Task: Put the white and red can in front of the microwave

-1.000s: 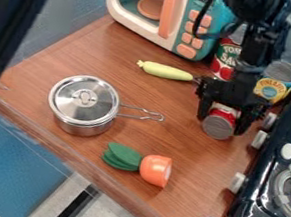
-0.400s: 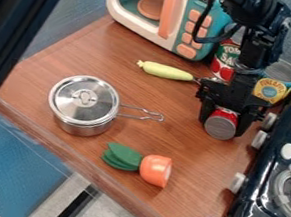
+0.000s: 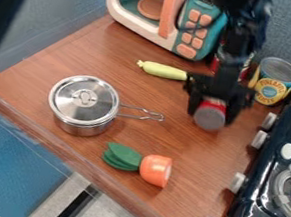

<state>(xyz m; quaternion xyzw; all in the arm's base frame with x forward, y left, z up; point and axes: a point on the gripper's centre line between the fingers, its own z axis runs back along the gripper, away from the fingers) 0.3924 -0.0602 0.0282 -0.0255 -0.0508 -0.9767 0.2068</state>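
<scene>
"What's new?" asked Pip.

"The black gripper point(image 3: 212, 115) has slid up and left in the camera view," said Jo. "The white and red can point(image 3: 210, 118) went along with it, so the grip is working. Now they're a bit nearer the microwave point(image 3: 168, 18)."

"Is it shut?"

"Yes, it's squeezing the can, one finger on each side."

"So is the job done?"

"No, I don't think so. The can is down and right of the microwave, near the yellow toy point(image 3: 162, 71), and not by the door. I'd say it must go more to the left, then get put down. (Mind that yellow toy, it could get bumped!)"

"What does the can look like?"

"It's short and round. Its side is bright red near the gripper, and the flat end facing us is dull gray. It's tipped, not standing straight up. I can't see much white on it, and I can't tell how high it is over the wooden table point(image 3: 44, 79)."

"Could it slip?"

"Maybe, if the gripper lets go while it's tipped. Then it might roll."
</scene>
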